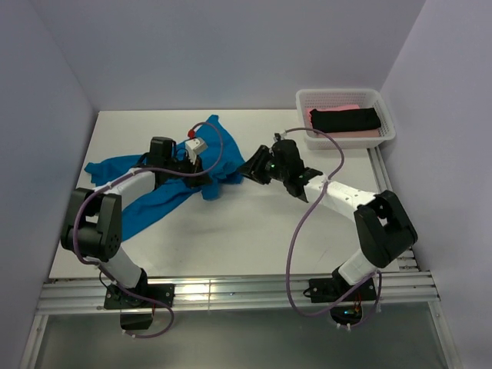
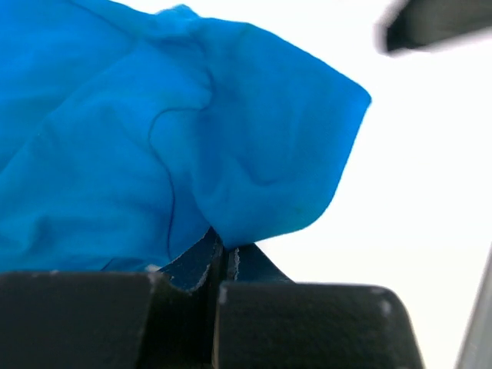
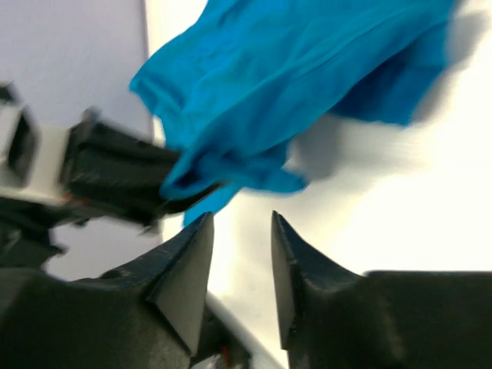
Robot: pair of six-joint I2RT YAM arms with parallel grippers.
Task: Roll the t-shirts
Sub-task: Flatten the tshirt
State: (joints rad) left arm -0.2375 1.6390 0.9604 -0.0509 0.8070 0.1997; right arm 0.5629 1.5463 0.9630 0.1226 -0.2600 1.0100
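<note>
A turquoise-blue t-shirt (image 1: 157,196) lies crumpled on the left of the white table; it also shows in the left wrist view (image 2: 154,123) and the right wrist view (image 3: 307,69). My left gripper (image 1: 201,175) is shut on a fold of this shirt (image 2: 223,250) and holds it lifted. My right gripper (image 1: 250,164) is open and empty just right of the lifted cloth (image 3: 240,223), its fingers apart from it. A black t-shirt (image 1: 346,119) and a pink t-shirt (image 1: 347,131) lie in the basket.
A white mesh basket (image 1: 304,98) stands at the back right corner. Purple cables loop over both arms. Walls close in the table on the left, back and right. A metal rail runs along the near edge (image 1: 231,290).
</note>
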